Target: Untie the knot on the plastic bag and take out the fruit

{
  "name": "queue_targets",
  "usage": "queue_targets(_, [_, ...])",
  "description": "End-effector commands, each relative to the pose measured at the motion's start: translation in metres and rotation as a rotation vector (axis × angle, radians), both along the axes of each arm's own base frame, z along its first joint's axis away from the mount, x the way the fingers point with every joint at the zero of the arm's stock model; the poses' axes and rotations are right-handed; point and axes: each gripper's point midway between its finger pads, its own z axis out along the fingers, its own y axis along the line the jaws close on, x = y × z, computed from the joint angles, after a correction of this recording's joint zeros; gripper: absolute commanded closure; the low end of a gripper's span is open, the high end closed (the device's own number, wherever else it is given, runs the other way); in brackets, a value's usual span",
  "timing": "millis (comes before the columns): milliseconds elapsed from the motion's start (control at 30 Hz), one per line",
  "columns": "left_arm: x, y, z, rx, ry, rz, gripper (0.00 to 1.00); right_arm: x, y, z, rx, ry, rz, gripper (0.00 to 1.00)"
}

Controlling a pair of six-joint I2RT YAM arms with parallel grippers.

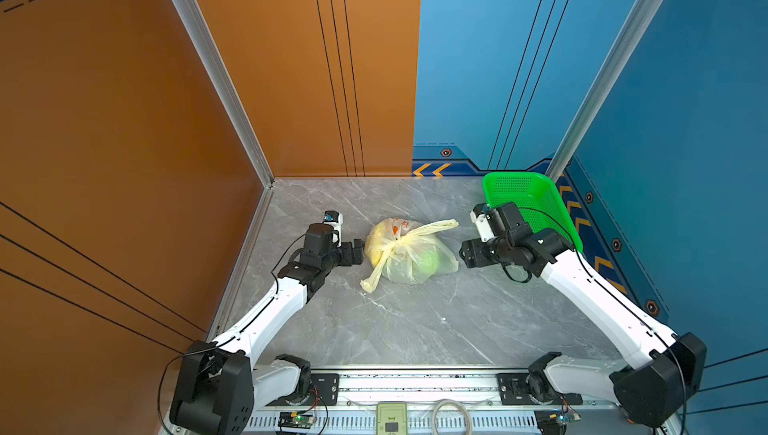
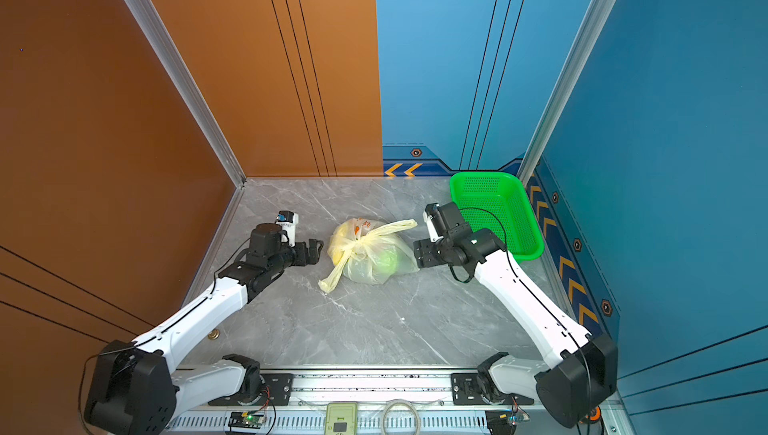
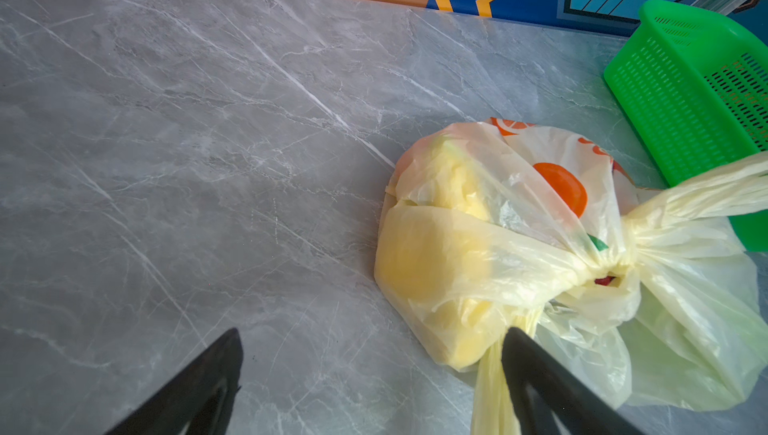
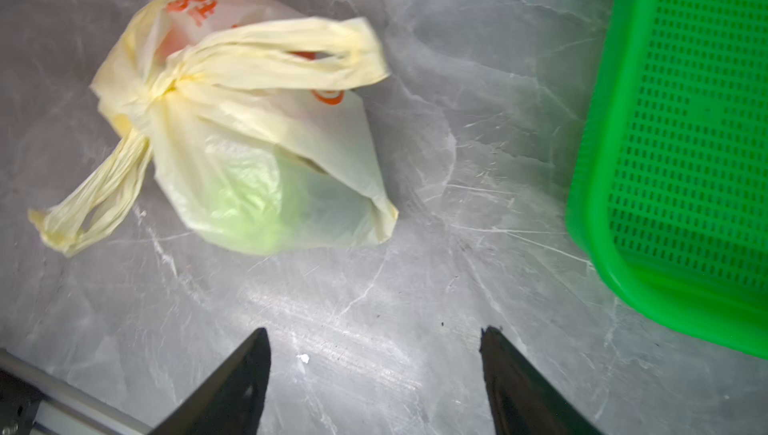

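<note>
As I read it from the remote console, item one is the bag (image 1: 411, 256): pale yellow with orange prints, lying at the centre of the bench (image 1: 415, 329), a little toward 12 o'clock. The knot (image 1: 397, 241) is on top, tied; one loose strip points to 2 o'clock, the other trails to 7. Fruit (image 1: 428, 263) inside: green piece at the bag's 4 o'clock, yellow piece at its 9.

Left fingers (image 1: 358, 252): spread wide, empty, just beside the bag at 9 o'clock. Right fingers (image 1: 467, 254): spread wide, empty, over bare bench at 3 o'clock. Green basket (image 1: 513, 187): 2 o'clock corner.
</note>
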Motion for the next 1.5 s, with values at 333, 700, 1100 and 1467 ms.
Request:
queue_targets(333, [-0.013,-0.024,0.004,-0.007,0.036,-0.059,0.00,0.036,0.125,-0.023,-0.160,-0.128,0.277,0.23])
queue_targets(700, [-0.021,-0.026,0.006,0.008,0.031,-0.062,0.00,0.073,0.133,-0.064,-0.388,-0.181,0.296,0.49])
queue_targets(1100, [-0.026,-0.053,0.010,0.101,0.078,-0.228,0.01,0.046,0.090,-0.070,-0.307,-0.112,0.313,1.00])
queue_targets(1467, [-0.050,-0.128,0.018,0.240,0.085,-0.602,0.10,0.030,0.053,-0.063,-0.204,-0.066,0.304,1.00])
